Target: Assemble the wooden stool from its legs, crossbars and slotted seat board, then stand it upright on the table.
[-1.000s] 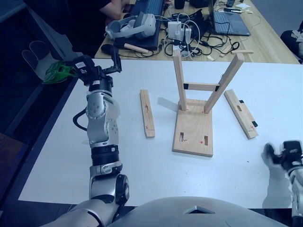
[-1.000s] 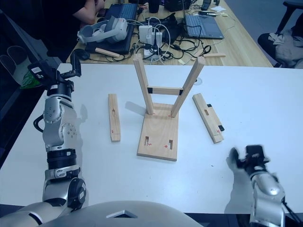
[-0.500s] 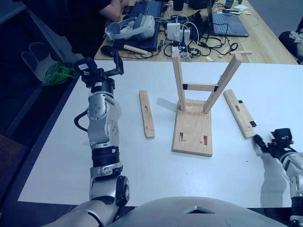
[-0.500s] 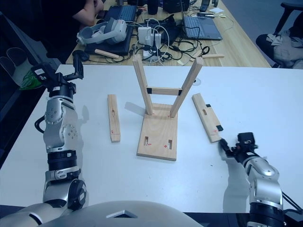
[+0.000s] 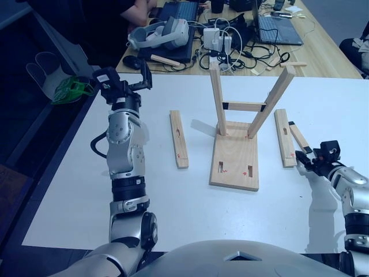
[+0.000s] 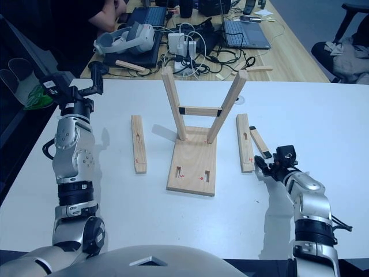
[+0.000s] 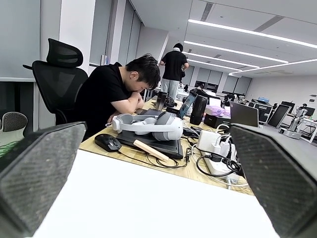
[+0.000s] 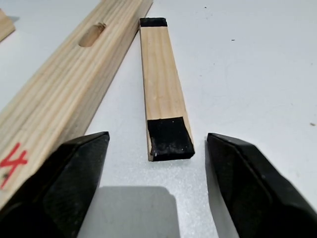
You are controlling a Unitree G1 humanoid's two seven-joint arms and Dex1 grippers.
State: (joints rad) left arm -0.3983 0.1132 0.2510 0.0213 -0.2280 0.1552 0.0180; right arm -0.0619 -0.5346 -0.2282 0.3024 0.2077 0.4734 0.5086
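Observation:
The slotted seat board lies flat mid-table with two legs standing in it, joined by a crossbar. One loose leg lies to its left and another to its right. Just right of that one lies a short crossbar with black ends. My right gripper is open low over the table, one finger on each side of the crossbar's near end. My left gripper is raised at the table's far left corner, open and holding nothing.
Behind the white table stands a wooden desk crowded with laptops, cables, a headset and loose wood pieces. A green object sits beyond the table's left edge. A seated person leans over that desk.
My right gripper moved forward and left from the table's near right edge up to the short crossbar. The right loose leg turned straighter, and the crossbar now lies apart from it. The left arm barely shifted.

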